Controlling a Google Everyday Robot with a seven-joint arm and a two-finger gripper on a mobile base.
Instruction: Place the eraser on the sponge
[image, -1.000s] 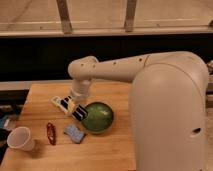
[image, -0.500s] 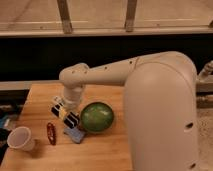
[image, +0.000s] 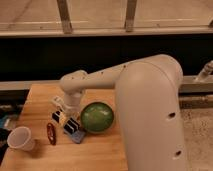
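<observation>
Gripper (image: 64, 119) down at table's left, clamped shut across flat black white-striped eraser (image: 71, 125).
Eraser's near end overlaps small blue rectangular sponge (image: 78, 136).

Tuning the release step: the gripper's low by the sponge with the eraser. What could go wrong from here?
1. The gripper, shut on the eraser, sits low over the sponge, at its far-left edge and seemingly off-centre. Released here, the eraser may slide onto the table.
2. The green bowl sits close beside the sponge, so the gripper could bump it on the way out.
</observation>
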